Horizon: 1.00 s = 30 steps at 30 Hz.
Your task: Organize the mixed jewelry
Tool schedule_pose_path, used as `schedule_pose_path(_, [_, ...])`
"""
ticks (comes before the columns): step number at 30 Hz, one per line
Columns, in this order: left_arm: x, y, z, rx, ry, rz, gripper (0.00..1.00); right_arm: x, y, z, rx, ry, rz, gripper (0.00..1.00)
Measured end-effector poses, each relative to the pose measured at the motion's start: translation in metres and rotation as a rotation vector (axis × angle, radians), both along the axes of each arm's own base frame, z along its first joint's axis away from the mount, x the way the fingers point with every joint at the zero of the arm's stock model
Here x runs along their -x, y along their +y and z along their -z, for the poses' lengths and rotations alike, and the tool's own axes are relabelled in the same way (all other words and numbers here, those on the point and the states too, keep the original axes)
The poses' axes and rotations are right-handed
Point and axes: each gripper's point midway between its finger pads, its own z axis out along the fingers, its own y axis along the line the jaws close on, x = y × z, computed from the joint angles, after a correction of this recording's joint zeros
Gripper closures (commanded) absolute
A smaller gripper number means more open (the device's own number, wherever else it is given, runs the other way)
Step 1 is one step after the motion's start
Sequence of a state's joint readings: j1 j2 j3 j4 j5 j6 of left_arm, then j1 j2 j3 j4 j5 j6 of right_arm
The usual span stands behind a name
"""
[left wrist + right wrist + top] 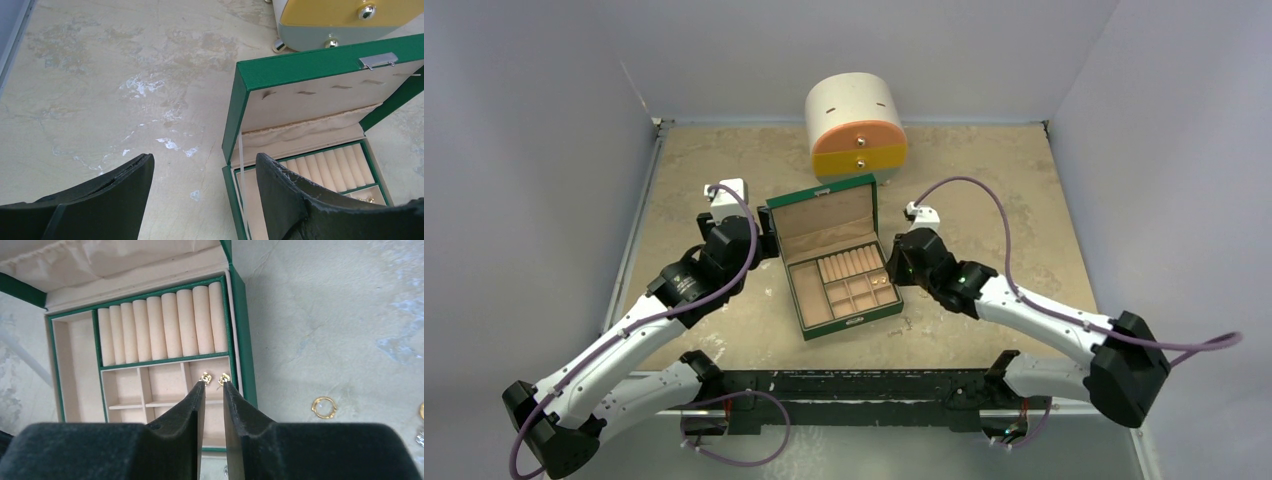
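I am working over the table (984, 190), with the round drawer chest (857, 125) standing at its far edge and the green box (824, 225) lying open between my two arms. My left gripper (204, 160) is hovering beside the box's raised lid, spread wide and carrying nothing. My right gripper (214, 382) is hanging over the box's right-hand small compartment (212, 367), just below the ring rolls (160, 325), with its fingers parted by a narrow gap and nothing between them. I am judging this to be the drop-off step for one piece of the mixed jewelry. A gold hoop (324, 407) is lying on the table just right of the box, with more little bits showing at the right wrist view's edge. Two small gold pieces (222, 379) are sitting at my fingertips, in that compartment; I cannot tell whether they are touching the pads. The next move is calling for a clean lift clear of the box wall, then a reach right to the hoop.
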<state>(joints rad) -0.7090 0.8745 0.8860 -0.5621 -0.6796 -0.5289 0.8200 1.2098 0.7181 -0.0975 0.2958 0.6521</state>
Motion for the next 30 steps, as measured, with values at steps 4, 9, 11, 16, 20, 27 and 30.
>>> schedule_pose_path(4, [0.0, 0.0, 0.0, 0.001, 0.001, 0.002, 0.27, 0.006, -0.012, -0.018, -0.011, -0.021, 0.027, 0.76])
schedule_pose_path(9, [0.0, 0.0, 0.0, 0.001, 0.001, 0.002, 0.26, 0.021, -0.035, -0.03, 0.002, -0.015, 0.062, 0.7])
schedule_pose_path(11, [0.0, 0.0, 0.0, 0.001, 0.001, 0.002, 0.26, 0.027, -0.047, -0.032, 0.017, -0.011, 0.086, 0.68])
schedule_pose_path(16, [0.0, 0.0, 0.0, 0.001, 0.001, 0.002, 0.27, 0.041, -0.079, -0.029, 0.086, 0.013, 0.163, 0.64])
schedule_pose_path(20, [0.0, 0.0, 0.0, 0.001, 0.001, 0.002, 0.27, 0.052, -0.102, -0.02, 0.153, 0.052, 0.223, 0.61])
schedule_pose_path(27, [0.0, 0.0, 0.0, 0.001, 0.001, 0.002, 0.27, 0.053, -0.131, 0.0, 0.215, 0.144, 0.352, 0.6])
schedule_pose_path(30, [0.0, 0.0, 0.0, 0.001, 0.001, 0.002, 0.26, 0.048, -0.15, 0.011, 0.219, 0.19, 0.44, 0.6])
